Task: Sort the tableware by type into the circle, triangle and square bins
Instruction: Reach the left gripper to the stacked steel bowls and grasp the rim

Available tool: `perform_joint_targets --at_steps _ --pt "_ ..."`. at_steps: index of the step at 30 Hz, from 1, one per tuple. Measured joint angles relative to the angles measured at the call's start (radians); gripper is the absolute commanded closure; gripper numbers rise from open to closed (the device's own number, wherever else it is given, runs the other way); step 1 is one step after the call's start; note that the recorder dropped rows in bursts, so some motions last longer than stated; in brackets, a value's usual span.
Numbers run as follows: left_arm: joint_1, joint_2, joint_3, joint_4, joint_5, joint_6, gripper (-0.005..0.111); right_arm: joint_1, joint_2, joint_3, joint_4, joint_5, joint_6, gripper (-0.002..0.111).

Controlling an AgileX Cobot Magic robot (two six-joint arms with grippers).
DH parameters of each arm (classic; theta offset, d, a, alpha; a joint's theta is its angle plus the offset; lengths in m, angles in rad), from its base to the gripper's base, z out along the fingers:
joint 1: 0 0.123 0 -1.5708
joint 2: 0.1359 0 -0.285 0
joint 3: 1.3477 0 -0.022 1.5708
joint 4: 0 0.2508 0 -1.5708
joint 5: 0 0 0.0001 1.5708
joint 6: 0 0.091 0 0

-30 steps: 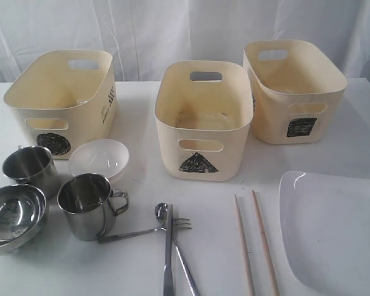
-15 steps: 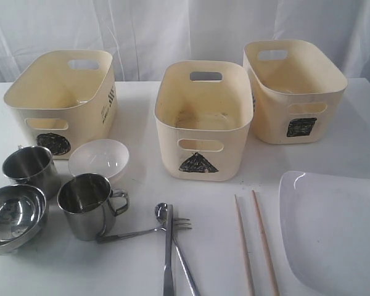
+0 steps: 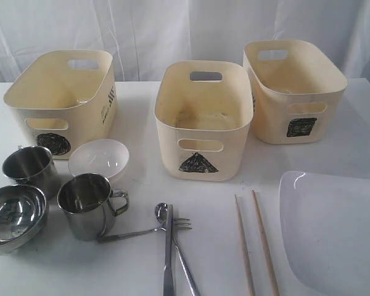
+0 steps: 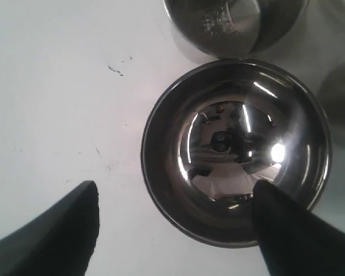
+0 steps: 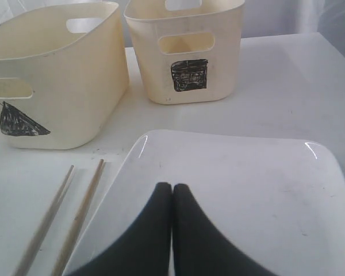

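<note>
My left gripper is open just above the steel bowl, one finger over its inside and the other over the table outside its rim. That bowl sits at the front left beside two steel mugs and a small white bowl. Spoon, fork and knife lie crossed at the front middle. Two chopsticks lie left of the white plate. My right gripper hangs shut and empty over the plate.
Three cream bins stand in a row at the back: circle on the left, triangle in the middle, square on the right. All three look empty. A white curtain hangs behind the table.
A dark bit of the left arm now shows at the exterior view's left edge. Nothing on the table has moved.
</note>
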Motion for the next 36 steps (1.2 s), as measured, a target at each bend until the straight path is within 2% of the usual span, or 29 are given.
perform_joint_targets --at_steps 6,16,28,30,34,36 --pt "0.0 0.097 0.0 0.007 -0.035 0.002 0.032 0.0 0.0 0.0 0.0 0.0 0.0 0.108" --pt "0.0 0.112 0.089 0.007 -0.177 0.002 0.032 0.0 0.0 0.0 0.0 0.0 0.0 0.108" --pt "0.0 0.201 0.107 0.007 -0.242 0.002 0.033 0.0 0.0 0.0 0.0 0.0 0.0 0.108" --pt "0.0 0.209 0.107 0.007 -0.256 0.002 0.039 0.0 0.0 0.0 0.0 0.0 0.0 0.108" --pt "0.0 0.241 0.107 0.007 -0.265 0.002 0.062 0.0 0.0 0.0 0.0 0.0 0.0 0.108" --pt "0.0 0.26 0.107 0.007 -0.267 0.002 0.069 0.0 0.0 0.0 0.0 0.0 0.0 0.108"
